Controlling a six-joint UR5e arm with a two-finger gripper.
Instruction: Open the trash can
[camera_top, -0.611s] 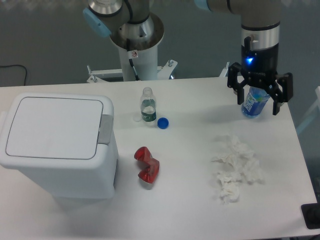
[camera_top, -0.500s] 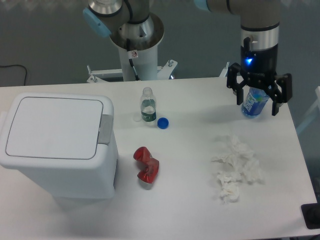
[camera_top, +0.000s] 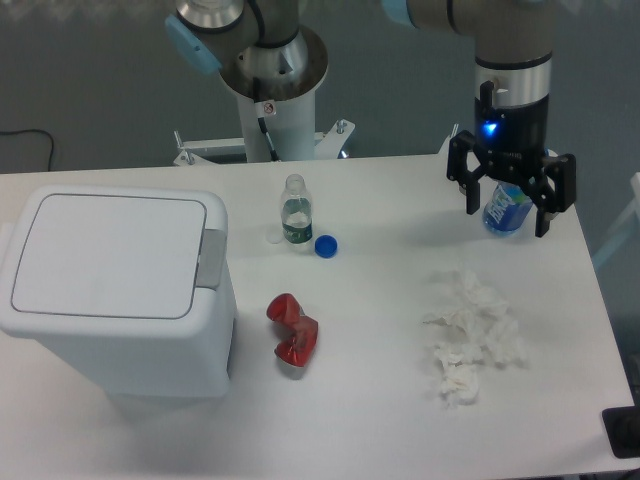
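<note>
The trash can (camera_top: 115, 295) is a large white boxy bin at the left of the table. Its flat lid (camera_top: 105, 255) lies shut and a grey push tab (camera_top: 209, 259) sits on its right edge. My gripper (camera_top: 506, 215) hangs open above the far right of the table, well away from the bin. Its black fingers (camera_top: 470, 190) spread wide and hold nothing. A blue-labelled bottle (camera_top: 507, 210) stands just behind them.
A clear plastic bottle (camera_top: 295, 211) stands mid-table with a blue cap (camera_top: 325, 245) beside it. A crushed red can (camera_top: 292, 332) lies right of the bin. Crumpled white tissues (camera_top: 470, 335) lie at the right. The robot base (camera_top: 270, 75) stands behind the table.
My gripper has barely moved, still open and empty. Nothing on the table has moved.
</note>
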